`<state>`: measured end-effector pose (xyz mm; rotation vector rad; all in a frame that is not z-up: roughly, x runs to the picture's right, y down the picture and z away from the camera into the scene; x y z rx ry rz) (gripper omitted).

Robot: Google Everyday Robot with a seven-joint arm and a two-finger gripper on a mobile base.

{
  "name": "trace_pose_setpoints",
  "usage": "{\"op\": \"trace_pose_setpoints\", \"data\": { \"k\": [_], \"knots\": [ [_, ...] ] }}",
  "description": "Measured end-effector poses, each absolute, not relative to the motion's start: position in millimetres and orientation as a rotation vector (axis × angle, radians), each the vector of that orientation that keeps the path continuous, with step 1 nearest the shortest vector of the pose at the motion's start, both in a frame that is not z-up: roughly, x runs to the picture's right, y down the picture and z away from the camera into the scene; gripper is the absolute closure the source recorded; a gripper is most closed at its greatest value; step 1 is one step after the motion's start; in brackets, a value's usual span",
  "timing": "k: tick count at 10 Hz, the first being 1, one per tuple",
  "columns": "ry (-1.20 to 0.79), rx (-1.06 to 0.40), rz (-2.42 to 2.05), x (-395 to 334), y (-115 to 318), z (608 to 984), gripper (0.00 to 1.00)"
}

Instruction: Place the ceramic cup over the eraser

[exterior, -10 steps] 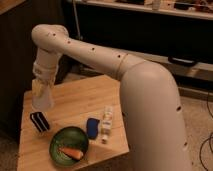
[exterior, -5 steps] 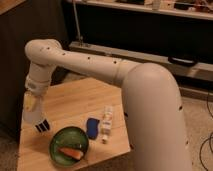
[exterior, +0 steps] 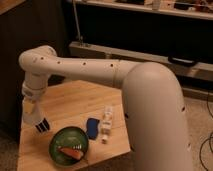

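The ceramic cup (exterior: 31, 117) is a small white tapered shape held at the end of my gripper (exterior: 30, 109), low over the left edge of the wooden table (exterior: 75, 100). The gripper is shut on the cup. The eraser (exterior: 43, 125), black with pale stripes, lies on the table just right of the cup and below it. The cup's lower edge overlaps the eraser's left end in the view. I cannot tell whether they touch.
A green plate (exterior: 64, 141) with an orange piece (exterior: 73, 153) sits at the table's front. A blue rounded block (exterior: 92, 126) and a small white labelled bottle (exterior: 106, 123) lie to its right. My arm arches over the table's right side.
The gripper with the cup has moved down and to the left, from above the eraser to low beside its left end. The arm has swung lower over the table.
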<state>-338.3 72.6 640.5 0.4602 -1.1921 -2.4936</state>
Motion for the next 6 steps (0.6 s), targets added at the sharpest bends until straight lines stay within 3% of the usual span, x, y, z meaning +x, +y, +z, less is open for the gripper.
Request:
{"op": "trace_pose_setpoints", "data": {
  "k": [6],
  "knots": [
    [-1.157, 0.411, -2.593, -348, 85, 659, 1.0]
  ]
}}
